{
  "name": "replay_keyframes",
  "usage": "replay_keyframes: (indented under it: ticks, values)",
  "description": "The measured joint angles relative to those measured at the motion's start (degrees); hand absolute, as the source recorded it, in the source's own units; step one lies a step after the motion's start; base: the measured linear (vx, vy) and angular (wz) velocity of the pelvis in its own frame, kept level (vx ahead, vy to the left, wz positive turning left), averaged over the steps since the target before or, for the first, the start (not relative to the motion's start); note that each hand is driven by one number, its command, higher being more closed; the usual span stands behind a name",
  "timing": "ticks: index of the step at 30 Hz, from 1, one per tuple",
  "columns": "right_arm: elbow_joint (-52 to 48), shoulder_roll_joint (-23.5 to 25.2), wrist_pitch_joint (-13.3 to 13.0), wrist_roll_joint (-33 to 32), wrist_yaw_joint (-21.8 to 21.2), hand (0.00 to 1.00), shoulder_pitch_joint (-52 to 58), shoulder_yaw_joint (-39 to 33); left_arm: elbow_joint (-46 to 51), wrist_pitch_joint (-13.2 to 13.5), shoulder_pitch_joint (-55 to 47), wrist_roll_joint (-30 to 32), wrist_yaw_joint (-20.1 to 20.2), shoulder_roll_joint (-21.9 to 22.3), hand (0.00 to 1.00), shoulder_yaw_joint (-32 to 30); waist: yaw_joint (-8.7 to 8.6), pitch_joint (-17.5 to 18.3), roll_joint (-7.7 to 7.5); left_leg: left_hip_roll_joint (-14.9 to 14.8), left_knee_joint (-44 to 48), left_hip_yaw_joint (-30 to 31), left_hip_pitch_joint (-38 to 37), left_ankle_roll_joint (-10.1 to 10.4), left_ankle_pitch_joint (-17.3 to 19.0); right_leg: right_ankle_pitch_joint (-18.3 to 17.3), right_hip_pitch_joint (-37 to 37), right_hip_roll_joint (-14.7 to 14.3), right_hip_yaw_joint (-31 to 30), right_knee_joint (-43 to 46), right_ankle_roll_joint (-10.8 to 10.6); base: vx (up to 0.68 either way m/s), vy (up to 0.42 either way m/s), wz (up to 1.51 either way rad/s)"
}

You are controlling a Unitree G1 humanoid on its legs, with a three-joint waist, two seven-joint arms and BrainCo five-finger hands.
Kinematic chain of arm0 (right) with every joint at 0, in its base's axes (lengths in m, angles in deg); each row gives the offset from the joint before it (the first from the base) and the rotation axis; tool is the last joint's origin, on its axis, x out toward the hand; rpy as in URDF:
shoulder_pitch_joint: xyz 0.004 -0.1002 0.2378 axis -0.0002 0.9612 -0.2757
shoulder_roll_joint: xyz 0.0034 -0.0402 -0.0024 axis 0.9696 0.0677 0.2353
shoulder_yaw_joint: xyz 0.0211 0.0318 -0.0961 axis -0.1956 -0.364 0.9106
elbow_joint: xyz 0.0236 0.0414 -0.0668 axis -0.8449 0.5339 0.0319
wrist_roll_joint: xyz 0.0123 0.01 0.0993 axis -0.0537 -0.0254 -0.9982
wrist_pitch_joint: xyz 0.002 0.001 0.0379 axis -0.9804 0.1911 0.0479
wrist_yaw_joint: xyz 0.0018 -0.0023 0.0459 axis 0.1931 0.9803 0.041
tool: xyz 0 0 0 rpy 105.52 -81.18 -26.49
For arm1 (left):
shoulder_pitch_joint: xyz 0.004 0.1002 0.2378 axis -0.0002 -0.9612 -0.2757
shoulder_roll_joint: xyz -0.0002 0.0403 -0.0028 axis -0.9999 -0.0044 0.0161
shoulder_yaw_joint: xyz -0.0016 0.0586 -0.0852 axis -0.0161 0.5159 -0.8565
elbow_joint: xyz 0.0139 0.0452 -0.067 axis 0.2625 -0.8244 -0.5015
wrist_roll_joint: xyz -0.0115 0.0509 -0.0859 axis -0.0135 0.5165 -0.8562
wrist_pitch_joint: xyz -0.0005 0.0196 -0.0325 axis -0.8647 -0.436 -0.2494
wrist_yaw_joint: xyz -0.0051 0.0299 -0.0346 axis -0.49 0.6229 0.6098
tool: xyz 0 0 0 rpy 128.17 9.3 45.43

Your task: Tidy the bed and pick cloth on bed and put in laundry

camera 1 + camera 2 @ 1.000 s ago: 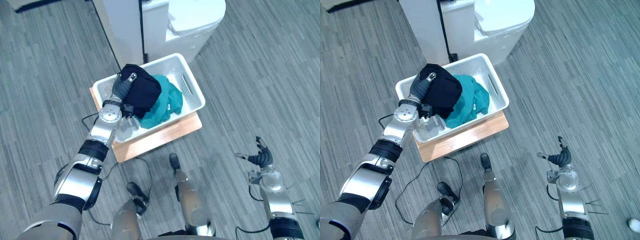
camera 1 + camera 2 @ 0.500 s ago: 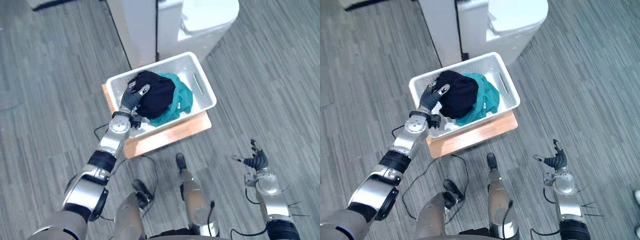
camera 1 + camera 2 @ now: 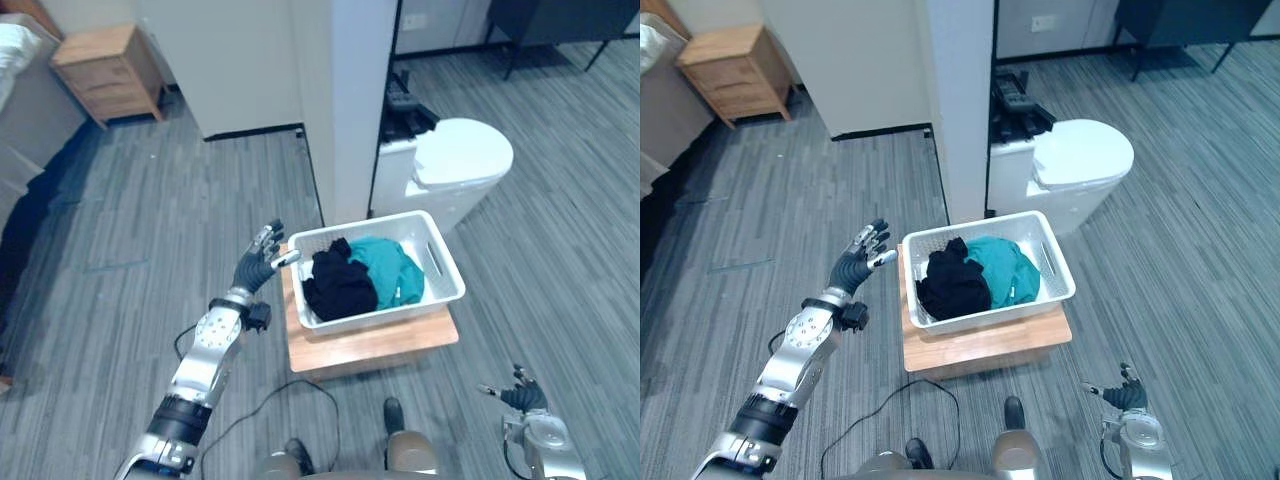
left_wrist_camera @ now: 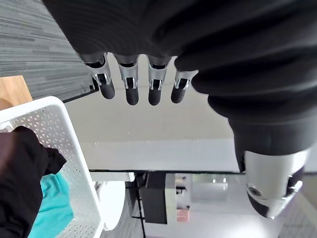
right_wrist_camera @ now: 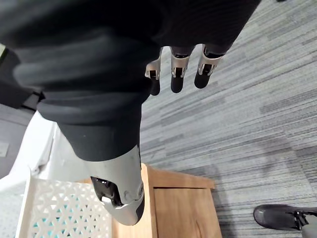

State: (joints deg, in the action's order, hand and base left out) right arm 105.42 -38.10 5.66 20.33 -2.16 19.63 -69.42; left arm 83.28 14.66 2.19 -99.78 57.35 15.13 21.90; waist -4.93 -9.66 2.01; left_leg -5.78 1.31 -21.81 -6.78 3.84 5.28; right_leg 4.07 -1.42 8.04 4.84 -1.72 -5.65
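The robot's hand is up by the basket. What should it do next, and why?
Probably draw the left hand back from the white basket and lower it. Its fingers are spread and empty, and the black cloth lies in the basket beside the teal cloth, so this load looks done.

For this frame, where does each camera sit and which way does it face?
Left eye view: on the head, looking down at the basket on its wooden stand; left hand up beside it, right hand low.
Right eye view: same head, slightly offset; same scene, both hands.
Left wrist view: on the left wrist, past straight fingers toward the basket, black cloth and teal cloth.
Right wrist view: on the right wrist, past its fingers toward floor and stand.
Shared: both wrist views catch the basket.
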Motion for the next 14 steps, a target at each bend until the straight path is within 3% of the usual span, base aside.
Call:
replay_keyframes:
  ticks: [2, 5, 9, 14]
  values:
    - [2.7, 1.4, -1.4, -2.1, -0.1, 0.00, 0.1, -0.9, -5.9, -0.9, -4.0, -4.0, -3.5, 2.6, 0.00, -2.9, 0.89, 1.3, -0.19, 0.8, -2.1, 1.2, -1.1, 0.1, -0.9, -0.6, -0.9, 0.1, 1.3, 0.0, 0.0, 0.02, 0.003, 0.27]
    - [6.8, 5.1, -3.3, -4.3, -0.1, 0.00, 0.0, -1.3, -19.3, -0.8, -8.5, -1.4, -6.7, 3.5, 0.00, -6.7, 1.70, 2.8, -1.32, 0.9, -4.2, 2.5, -2.2, 0.2, -2.2, -1.2, -1.5, 0.0, 2.8, 0.0, -0.4, 0.02, -0.025, 0.24]
    - [11.9, 7.7, -4.2, -5.3, -1.2, 0.00, 0.0, -1.4, -33.0, 1.9, -13.8, 5.3, -6.4, 4.4, 0.00, -9.5, 3.14, 3.8, -2.52, 1.0, -5.5, 3.6, -3.3, 0.2, -2.9, -1.7, -2.9, 0.1, 4.4, 0.0, -0.4, 0.01, -0.023, 0.21]
    - [15.2, 8.9, -3.1, -5.6, -2.5, 0.00, -0.5, -3.5, -42.8, 5.0, -16.3, 7.5, -5.0, 5.4, 0.00, -13.7, 4.13, 4.2, -2.65, 1.4, -6.6, 4.5, -4.1, 0.0, -3.5, -1.9, -4.3, 0.4, 5.6, -0.5, -0.4, -0.04, -0.007, 0.13]
